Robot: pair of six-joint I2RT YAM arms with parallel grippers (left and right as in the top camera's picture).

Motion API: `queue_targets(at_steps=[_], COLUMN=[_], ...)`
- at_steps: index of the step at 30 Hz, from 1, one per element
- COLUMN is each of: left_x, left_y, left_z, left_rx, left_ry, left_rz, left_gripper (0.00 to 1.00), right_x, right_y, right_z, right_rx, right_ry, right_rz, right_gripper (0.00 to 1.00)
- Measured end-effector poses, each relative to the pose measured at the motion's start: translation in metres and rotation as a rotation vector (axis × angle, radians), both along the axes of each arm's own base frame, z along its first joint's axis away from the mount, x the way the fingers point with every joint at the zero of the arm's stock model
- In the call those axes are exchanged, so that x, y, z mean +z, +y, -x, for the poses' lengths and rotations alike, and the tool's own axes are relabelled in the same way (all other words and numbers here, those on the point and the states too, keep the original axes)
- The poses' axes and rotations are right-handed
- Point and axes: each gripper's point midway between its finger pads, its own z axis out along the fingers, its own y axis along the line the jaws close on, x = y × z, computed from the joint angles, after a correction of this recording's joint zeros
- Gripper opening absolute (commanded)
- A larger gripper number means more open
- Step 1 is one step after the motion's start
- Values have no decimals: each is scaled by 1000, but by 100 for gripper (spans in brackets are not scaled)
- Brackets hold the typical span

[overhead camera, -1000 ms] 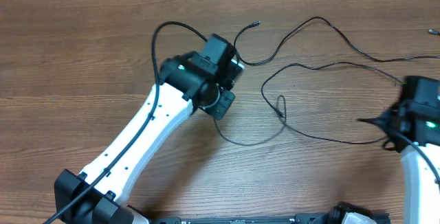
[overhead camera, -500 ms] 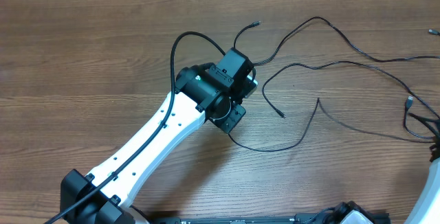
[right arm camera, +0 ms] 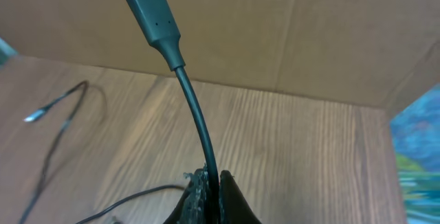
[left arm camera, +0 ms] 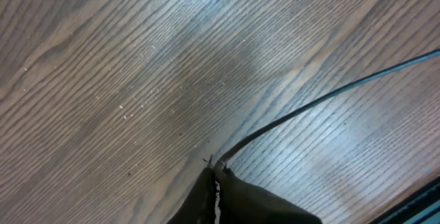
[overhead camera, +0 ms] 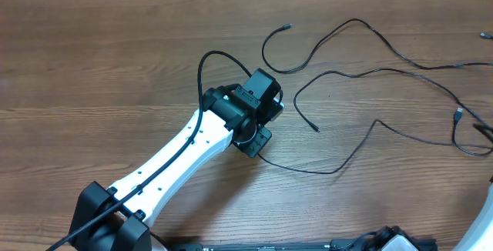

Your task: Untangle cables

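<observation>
– Overhead view showed what?
– Brown wood-grain tabletop, cables sprawled across its right half.
– Hands?
– Left hand and right hand each clenched on a cable; cardboard wall behind.

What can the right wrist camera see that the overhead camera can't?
Only the right wrist view shows the plug up close, sticking up from the shut right end effector, with a cardboard wall behind. Only the overhead view shows the left arm and the whole spread of cables. Both show the wooden table and thin black cables on it.
</observation>
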Motion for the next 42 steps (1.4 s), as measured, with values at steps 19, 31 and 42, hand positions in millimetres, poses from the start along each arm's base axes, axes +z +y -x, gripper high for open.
queue_targets(at_steps=[19,31,42], left_x=[7,-27,-21], left_y=[-32,-41,-58], left_z=[-38,-36,-42], left_rx=[7,28,16], left_ry=[-155,-55,-72], left_rz=[131,126,210], left_gripper=[4,4,4], right_x=[-95,-115,-120], right_y=[-58,-94,-105], right_z=[22,48,40], right_rx=[-108,-158,-128], right_ry=[235,220,169], right_rz=[-126,-131,-119], right_gripper=[4,4,9])
